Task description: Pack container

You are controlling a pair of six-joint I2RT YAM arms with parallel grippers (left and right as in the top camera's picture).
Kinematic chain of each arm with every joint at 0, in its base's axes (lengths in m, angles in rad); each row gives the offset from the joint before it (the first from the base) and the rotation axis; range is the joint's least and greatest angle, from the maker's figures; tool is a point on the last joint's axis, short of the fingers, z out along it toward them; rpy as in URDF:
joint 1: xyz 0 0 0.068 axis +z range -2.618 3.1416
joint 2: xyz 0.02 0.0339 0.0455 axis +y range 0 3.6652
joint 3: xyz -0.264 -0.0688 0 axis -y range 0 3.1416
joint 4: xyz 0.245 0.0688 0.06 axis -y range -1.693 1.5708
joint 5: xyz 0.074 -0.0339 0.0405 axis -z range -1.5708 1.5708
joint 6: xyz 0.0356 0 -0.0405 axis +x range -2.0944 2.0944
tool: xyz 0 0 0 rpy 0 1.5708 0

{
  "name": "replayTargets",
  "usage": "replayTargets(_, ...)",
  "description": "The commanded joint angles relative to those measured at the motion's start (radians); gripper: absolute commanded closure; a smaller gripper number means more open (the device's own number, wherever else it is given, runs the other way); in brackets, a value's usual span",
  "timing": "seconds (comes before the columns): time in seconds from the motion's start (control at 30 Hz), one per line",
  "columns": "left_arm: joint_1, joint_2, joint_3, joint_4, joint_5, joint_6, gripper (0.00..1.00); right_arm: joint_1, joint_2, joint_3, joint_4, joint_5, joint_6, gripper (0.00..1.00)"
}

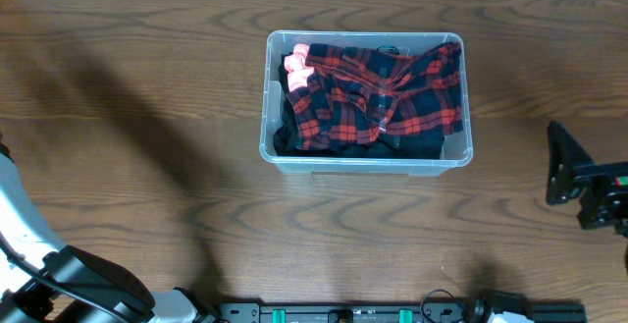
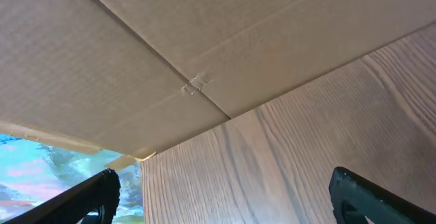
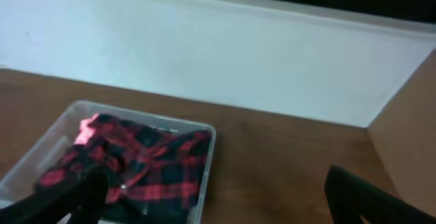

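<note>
The container (image 1: 273, 154) is a clear rectangular tub standing at the middle of the wooden table. A red-and-black plaid garment (image 1: 378, 92) fills it, lying over dark cloth (image 1: 343, 147), with a pink piece (image 1: 296, 62) at its far left corner. My right gripper (image 3: 221, 203) is open and empty, well to the right of the tub. In the right wrist view the container (image 3: 204, 166) and the plaid garment (image 3: 146, 166) lie ahead on the left. My left gripper (image 2: 228, 200) is open and empty over bare wood, far from the tub.
The right arm (image 1: 599, 190) is at the table's right edge and the left arm (image 1: 88, 284) at the front left corner. A cardboard wall (image 2: 170, 60) stands close ahead of the left gripper. A white wall (image 3: 204, 54) runs behind the table.
</note>
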Motion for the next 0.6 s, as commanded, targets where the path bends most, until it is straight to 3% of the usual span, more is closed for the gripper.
replayTargets(0.0,0.003,-0.011,-0.012,-0.001,-0.015,-0.006,0.02,0.018,-0.072,-0.159,0.100,0.020,0.010,0.01)
replayTargets(0.57,0.003,-0.011,-0.012,-0.001,-0.015,-0.006,0.02,0.018,-0.360,-0.903,0.844,0.019,0.010,0.01)
